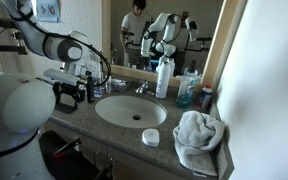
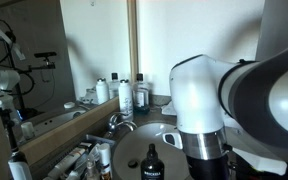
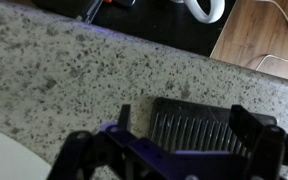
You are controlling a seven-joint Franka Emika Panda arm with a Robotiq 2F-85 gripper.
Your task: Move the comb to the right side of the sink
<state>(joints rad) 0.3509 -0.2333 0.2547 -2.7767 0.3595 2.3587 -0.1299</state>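
Wrist view puts the pincer (image 3: pixel 187 138) nearest the lens, at six o'clock of the frame, spread wide. Its dark fingers (image 3: pixel 84 158) reach out over the speckled stone surface (image 3: pixel 64 70). The black comb (image 3: pixel 199 118) lies flat on that surface in the gap between them, its length running across the picture. Nothing is gripped. The jaws stand well open, and I cannot tell whether the finger at four o'clock touches the comb's end or only hangs over it.

The step in hand looks like the grasp. The comb is thin and lies flat on hard stone, so the fingertips probably need to go right down to the surface before closing. The comb seems to sit nearer one finger, so centring the pincer first should keep it from skidding or twisting as the jaws shut.

In an exterior view the pincer (image 1: pixel 72 92) hangs low at nine o'clock of the sink (image 1: pixel 131 110). The comb shows beneath it there. Past the basin, a small white dish (image 1: pixel 151 137) sits at five o'clock, a crumpled towel (image 1: pixel 199 140) at four o'clock and bottles (image 1: pixel 164 78) at one o'clock. The comb should be lifted well clear for the crossing and set down on bare stone among these.
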